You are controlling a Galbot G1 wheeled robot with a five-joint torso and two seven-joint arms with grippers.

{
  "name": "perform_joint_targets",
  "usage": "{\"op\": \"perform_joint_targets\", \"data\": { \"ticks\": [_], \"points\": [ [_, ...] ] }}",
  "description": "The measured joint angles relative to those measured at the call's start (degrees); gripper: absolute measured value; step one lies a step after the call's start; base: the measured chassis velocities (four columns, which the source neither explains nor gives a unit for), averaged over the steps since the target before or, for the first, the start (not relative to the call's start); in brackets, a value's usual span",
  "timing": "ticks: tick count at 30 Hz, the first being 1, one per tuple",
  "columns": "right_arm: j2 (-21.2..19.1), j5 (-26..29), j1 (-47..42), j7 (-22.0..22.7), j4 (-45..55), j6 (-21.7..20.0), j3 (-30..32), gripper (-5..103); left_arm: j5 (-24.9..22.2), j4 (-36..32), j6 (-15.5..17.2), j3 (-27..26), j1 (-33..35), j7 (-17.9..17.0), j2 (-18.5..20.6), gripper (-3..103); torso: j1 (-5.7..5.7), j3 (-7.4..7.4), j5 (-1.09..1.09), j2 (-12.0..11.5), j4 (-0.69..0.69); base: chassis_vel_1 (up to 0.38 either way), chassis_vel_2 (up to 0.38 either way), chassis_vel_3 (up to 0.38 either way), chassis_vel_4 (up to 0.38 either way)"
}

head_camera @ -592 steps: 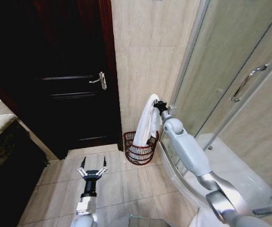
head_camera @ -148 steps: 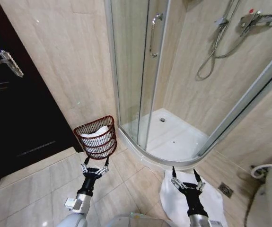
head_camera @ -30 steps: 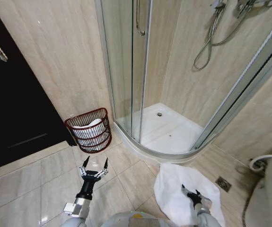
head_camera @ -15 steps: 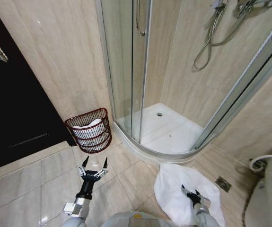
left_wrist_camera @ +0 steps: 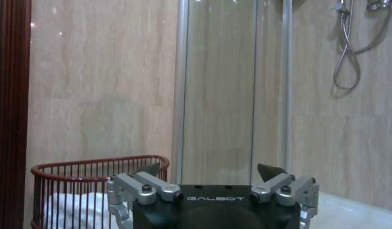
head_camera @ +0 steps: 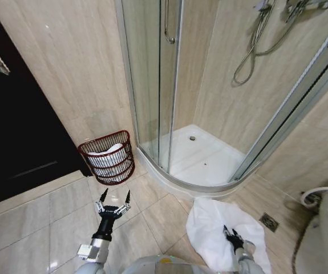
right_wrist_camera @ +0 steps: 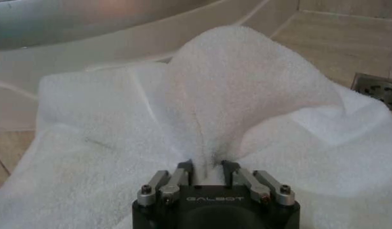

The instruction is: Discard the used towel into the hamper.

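Right gripper (head_camera: 230, 236) now closing on raised fold of white towel (head_camera: 209, 228) on floor; a second ago fingers stood apart. Grasp still being made. Hamper (head_camera: 108, 157) just beyond idle, open left gripper (head_camera: 113, 198)

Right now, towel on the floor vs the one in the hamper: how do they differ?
The floor towel lies spread on the tiles by the shower base; the hamper towel is bunched inside the hamper.
The right gripper is closing on a fold of the floor towel; the open left gripper is clear of the hamper towel.
Both are white terry cloth.
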Motion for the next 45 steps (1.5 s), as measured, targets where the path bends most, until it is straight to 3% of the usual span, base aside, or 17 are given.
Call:
{"op": "perform_joint_targets", "data": {
  "ticks": [3,7,11,18,25,33,37,45],
  "points": [
    [0.0,0.1,-0.1,-0.1,0.0,0.0,0.0,25,0.0,-0.2,-0.1,0.0,0.1,0.0,0.0,100,0.00,0.01,0.00,0.0,0.00,0.000,0.000,0.000,0.000],
    [0.2,0.2,-0.6,-0.1,1.0,0.1,0.1,5,0.0,-0.5,-0.2,0.2,0.5,0.0,0.0,100,0.01,0.02,0.00,0.0,0.00,0.000,0.000,0.000,0.000],
    [0.2,1.2,-1.5,0.1,3.3,0.4,0.2,2,0.0,-0.7,-0.4,0.2,0.7,0.0,0.0,100,0.01,0.03,0.01,0.0,0.00,0.000,0.000,0.000,0.000],
    [0.6,2.9,-5.8,1.8,12.6,1.9,0.4,2,0.0,-0.8,-0.9,0.3,1.0,0.0,-0.1,100,0.01,0.03,0.00,0.0,0.00,0.000,0.000,0.000,0.000],
    [1.8,-0.3,-12.0,2.7,26.5,4.3,3.1,2,0.0,-0.8,-1.0,0.7,0.9,-0.1,-0.1,100,0.01,0.04,0.00,0.0,0.01,0.000,0.000,0.000,0.000],
    [3.0,-6.0,-22.5,4.2,50.5,5.3,9.5,2,0.1,-0.6,-1.1,1.3,0.3,-0.1,-0.1,100,0.01,0.04,-0.03,0.1,-0.01,0.000,0.000,0.000,0.000],
    [3.1,-7.0,-24.3,4.5,56.2,5.2,10.9,2,0.1,-0.6,-1.0,1.5,0.0,-0.1,0.0,100,0.01,0.04,0.01,0.1,-0.01,0.000,0.000,0.000,0.000],
    [2.2,-7.9,-24.3,5.5,75.8,-2.6,14.6,2,-0.1,-0.5,-0.7,1.7,-0.7,-0.1,0.0,100,0.02,0.05,0.00,0.1,0.00,0.000,0.000,0.000,0.000]
  ]
}}
